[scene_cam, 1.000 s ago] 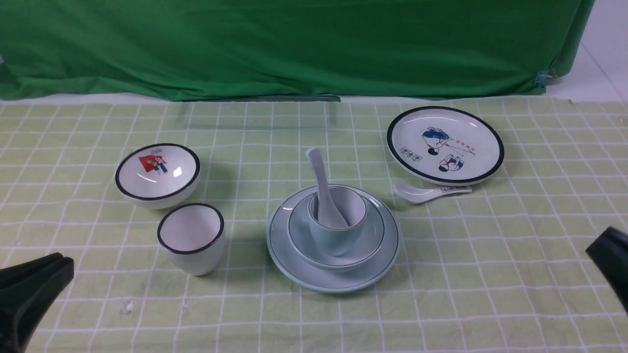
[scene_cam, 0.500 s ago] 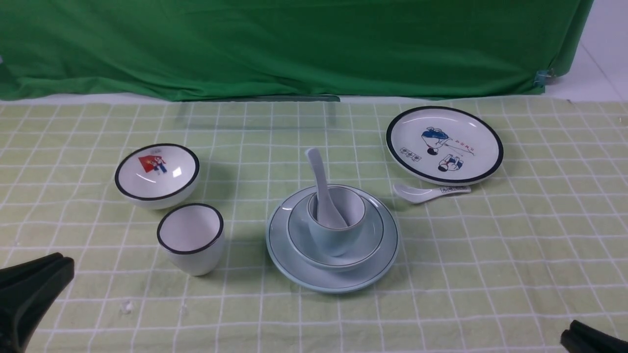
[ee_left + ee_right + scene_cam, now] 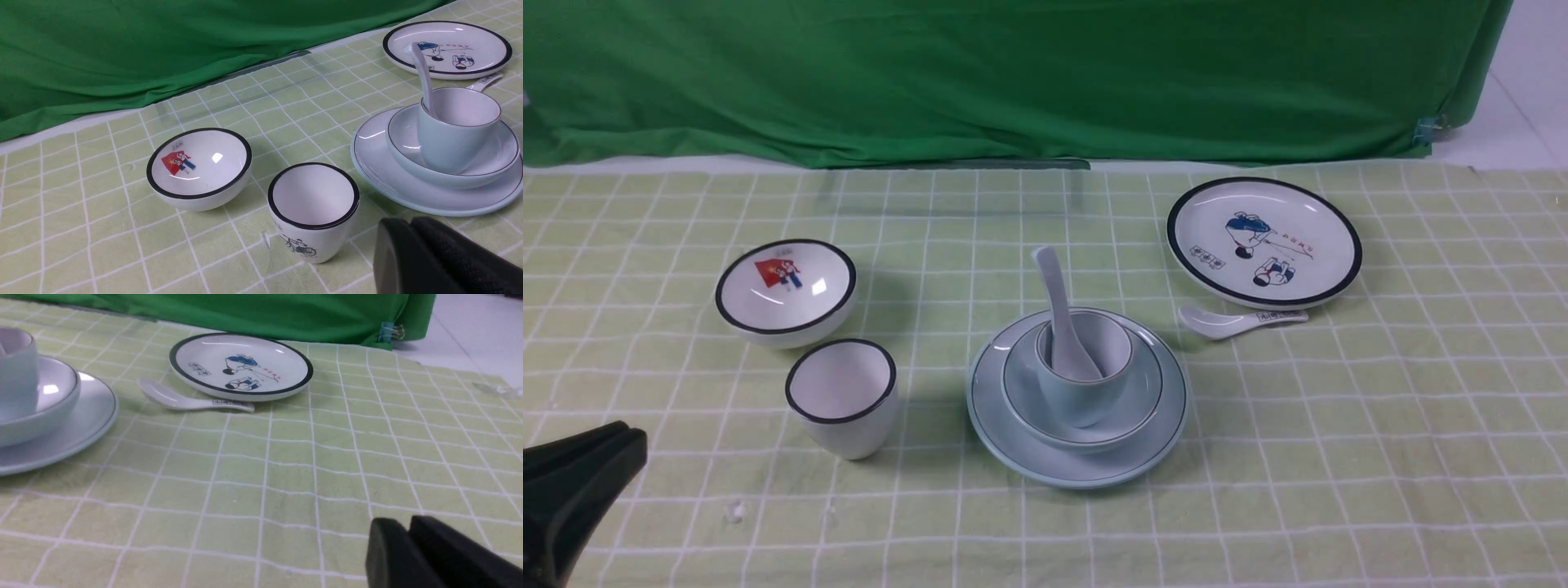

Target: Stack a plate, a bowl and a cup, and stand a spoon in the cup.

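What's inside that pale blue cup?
A white spoon stands in the cup, handle leaning out over the rim. The cup's bottom under the spoon's scoop is hidden.

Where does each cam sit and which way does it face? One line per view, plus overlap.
Front: between the arms, facing forward at the pale blue stacked plate; left gripper in the near corner, right gripper unseen.
Left wrist: low on the left arm, facing the white black-rimmed cup; shut left gripper shows.
Right wrist: low on the right arm, facing the white cartoon plate; right gripper shows.
Shared: all three see both plates.
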